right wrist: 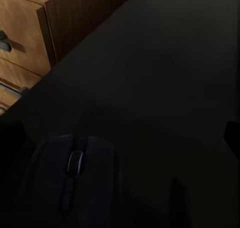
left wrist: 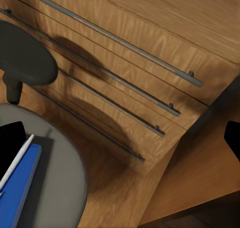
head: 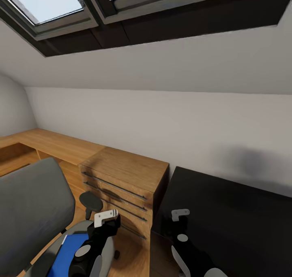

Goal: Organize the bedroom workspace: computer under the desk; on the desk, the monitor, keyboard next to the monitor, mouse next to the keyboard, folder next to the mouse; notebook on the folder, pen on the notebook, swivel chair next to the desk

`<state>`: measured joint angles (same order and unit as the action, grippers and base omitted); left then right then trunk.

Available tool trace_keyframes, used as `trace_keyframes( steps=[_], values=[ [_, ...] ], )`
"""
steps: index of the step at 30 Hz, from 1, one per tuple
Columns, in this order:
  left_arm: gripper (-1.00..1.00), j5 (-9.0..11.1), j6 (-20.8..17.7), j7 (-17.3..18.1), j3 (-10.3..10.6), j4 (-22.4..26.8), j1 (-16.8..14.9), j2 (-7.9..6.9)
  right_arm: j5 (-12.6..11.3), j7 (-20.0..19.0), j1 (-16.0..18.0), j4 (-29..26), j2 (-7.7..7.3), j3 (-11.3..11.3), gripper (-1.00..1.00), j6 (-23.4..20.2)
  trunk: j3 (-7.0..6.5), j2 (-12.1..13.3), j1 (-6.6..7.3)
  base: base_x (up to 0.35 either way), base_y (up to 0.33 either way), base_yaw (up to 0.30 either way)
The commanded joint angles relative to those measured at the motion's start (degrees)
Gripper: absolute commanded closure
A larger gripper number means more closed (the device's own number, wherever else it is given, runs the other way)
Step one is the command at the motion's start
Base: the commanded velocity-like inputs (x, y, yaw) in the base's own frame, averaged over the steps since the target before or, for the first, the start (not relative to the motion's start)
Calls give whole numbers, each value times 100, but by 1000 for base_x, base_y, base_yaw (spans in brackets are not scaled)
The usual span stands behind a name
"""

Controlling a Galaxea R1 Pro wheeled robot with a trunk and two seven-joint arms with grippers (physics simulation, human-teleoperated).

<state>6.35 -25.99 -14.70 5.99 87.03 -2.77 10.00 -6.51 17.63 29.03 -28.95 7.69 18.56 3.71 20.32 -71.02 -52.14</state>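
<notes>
Folder (head: pixel 71 248) is sitting on the swivel chair (head: pixel 32 212) seat, a flat blue slab, and in the left wrist view there's a thin white stick lying along its edge that I'd guess is the pen (left wrist: pixel 16 160). Left gripper (head: pixel 106 218) hovers just above the seat, near the chair's dark round armrest (head: pixel 91 199), with the wooden dresser (head: pixel 125 180) right behind it. Its fingertips sit at opposite edges of the wrist picture, so the jaws look wide, nothing held.

Right gripper (head: pixel 180 215) hangs over the black desk (head: pixel 243 212), and its wrist camera looks down on the mouse (right wrist: pixel 72 180), dark on dark, resting on the desktop. Jaws there look spread wide too, nothing between them.

My read on handling: the folder should be light but thin and a bit floppy, lying flush on soft padding, so I'd pinch it at an edge that overhangs or can be tilted up, not from flat above. That pen will probably roll off once the folder tips, so take it separately first. Mouse is smooth and rounded, best squeezed across its sides.
</notes>
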Motion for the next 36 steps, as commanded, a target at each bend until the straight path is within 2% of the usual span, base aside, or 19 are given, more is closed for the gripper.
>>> trace_keyframes(
  steps=[1,6,10,12,14,15,19,22,23,29,36],
  values=[
    [-100,62,-20,-51,7,7,-4,0,-61,39,6,1,-4,43,-100,29,-12,37,22,0,0,0],
    [-100,60,-20,-51,7,-1,-4,0,-53,58,5,-203,-6,42,-100,31,-101,238,132,0,0,0],
    [-100,60,-20,-51,7,-9,-4,0,-51,81,-28,-863,-17,29,-100,-14,-137,318,176,0,0,0],
    [-100,64,-20,-48,7,-10,-4,0,-54,100,-251,-1608,-20,26,-100,-471,-137,318,176,0,0,0],
    [-100,65,-20,-46,7,-10,-4,0,-59,100,-383,-1979,-21,24,-100,-778,-137,318,176,0,0,0],
    [-100,67,-20,-44,4,-11,-4,0,-85,101,-810,-3028,-32,19,-100,-1485,-137,318,176,0,0,0],
    [-100,68,-25,-37,6,-6,-4,0,-118,105,-1362,-4036,-32,17,-100,-1982,-137,318,176,0,0,0],
    [-100,68,-27,-35,6,-5,-4,0,-154,107,-1489,-4261,-22,17,-100,-2171,-137,318,176,0,0,0],
    [-100,68,-28,-34,2,-7,-4,0,-275,108,-1569,-4406,-21,13,-100,-2355,-137,318,176,0,0,0],
    [-100,68,-26,-33,-1,-6,-4,0,-429,104,-1628,-4541,-12,25,-100,-2459,-137,318,176,-12,0,0],
    [-100,68,-29,-33,-2,-3,-4,0,-447,98,-1636,-4571,-7,20,-100,-2446,-137,318,176,-215,0,0]
  ],
)
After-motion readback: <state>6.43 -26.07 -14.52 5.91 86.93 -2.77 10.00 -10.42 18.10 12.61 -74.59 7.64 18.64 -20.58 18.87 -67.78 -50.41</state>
